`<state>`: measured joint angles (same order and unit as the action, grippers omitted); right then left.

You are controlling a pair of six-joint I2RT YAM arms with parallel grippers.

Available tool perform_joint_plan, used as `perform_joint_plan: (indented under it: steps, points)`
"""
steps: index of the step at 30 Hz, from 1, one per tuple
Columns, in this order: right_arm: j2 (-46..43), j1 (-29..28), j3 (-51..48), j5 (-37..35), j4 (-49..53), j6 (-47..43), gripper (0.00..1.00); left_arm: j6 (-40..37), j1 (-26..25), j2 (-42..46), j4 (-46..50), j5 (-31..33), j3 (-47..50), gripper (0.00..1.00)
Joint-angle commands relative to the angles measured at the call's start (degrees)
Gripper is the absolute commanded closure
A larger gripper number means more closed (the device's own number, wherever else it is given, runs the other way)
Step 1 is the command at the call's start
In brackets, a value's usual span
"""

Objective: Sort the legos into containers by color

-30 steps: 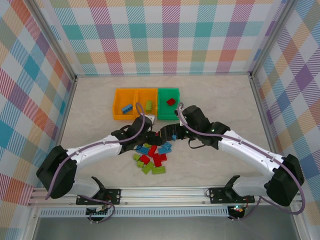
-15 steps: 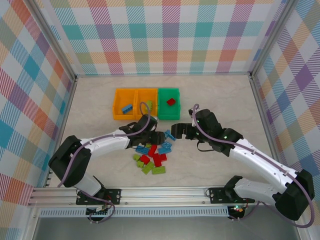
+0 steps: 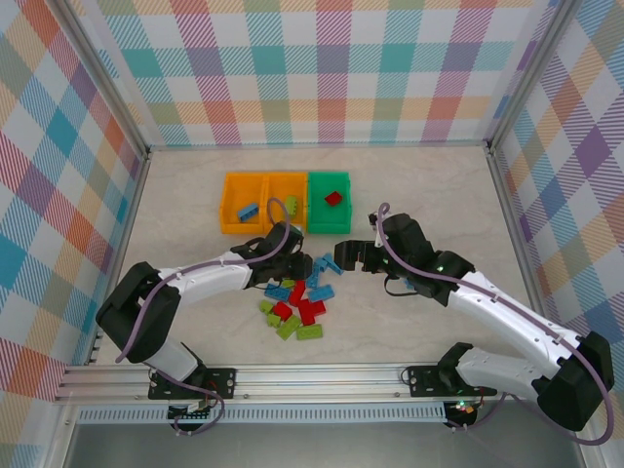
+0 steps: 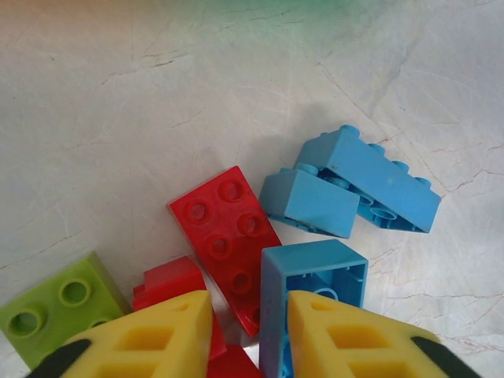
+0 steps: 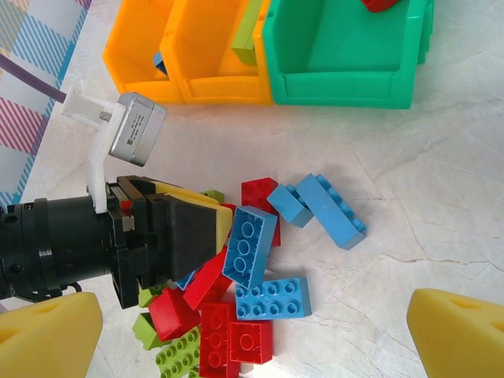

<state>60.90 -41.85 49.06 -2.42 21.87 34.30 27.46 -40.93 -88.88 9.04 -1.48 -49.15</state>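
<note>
The legos lie in a loose pile (image 3: 297,304) of red, blue and lime green on the table's middle. My left gripper (image 3: 304,265) reaches into the pile's far edge. Its yellow fingers (image 4: 169,335) are closing on one wall of a hollow blue lego (image 4: 315,260), with one finger inside it. That blue lego (image 5: 250,246) stands tipped on its side, and red legos (image 4: 228,224) are wedged beside it. My right gripper (image 3: 343,255) hovers open just right of the pile, empty. The containers sit behind: two orange bins (image 3: 230,203), (image 3: 274,182) and a green bin (image 3: 329,177).
A blue lego (image 3: 250,210) lies in the left orange bin, a green lego (image 3: 291,205) in the middle one, a red lego (image 3: 333,198) in the green bin. Two more blue legos (image 5: 319,209) lie right of the one at my left gripper. Bare table spreads right of them.
The left gripper pushed into the pile and is closing from wide open onto the blue lego. The right arm drew back to the right and now moves slowly, open.
</note>
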Motion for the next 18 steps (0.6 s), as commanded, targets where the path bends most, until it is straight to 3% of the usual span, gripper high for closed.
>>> perform_joint_plan:
  steps: [1, 5, 12, 15, 18]
  points:
    - [0.1, 0.1, -0.7, -0.3, -2.1, 1.1, 0.00, -0.8, 0.5, 0.3, -0.3, -1.0, 1.0, 0.65]
    - [1.6, 2.5, -0.3, -8.1, 5.0, 6.7, 0.00, 0.2, -0.4, 2.5, -2.0, -5.3, 1.0, 0.52]
    - [-0.9, 6.2, -4.2, -5.2, 2.9, 8.8, 0.00, 3.4, -6.3, -2.0, 10.0, 8.6, -6.7, 0.43]
    - [-1.6, 6.3, -4.3, -4.5, 3.0, 8.2, 0.00, 3.2, -7.1, -5.8, 10.1, 7.0, -8.4, 0.37]
    - [-2.1, 6.4, -4.5, -3.9, 3.1, 8.0, 0.00, 3.1, -7.8, -7.6, 9.7, 8.3, -8.8, 0.38]
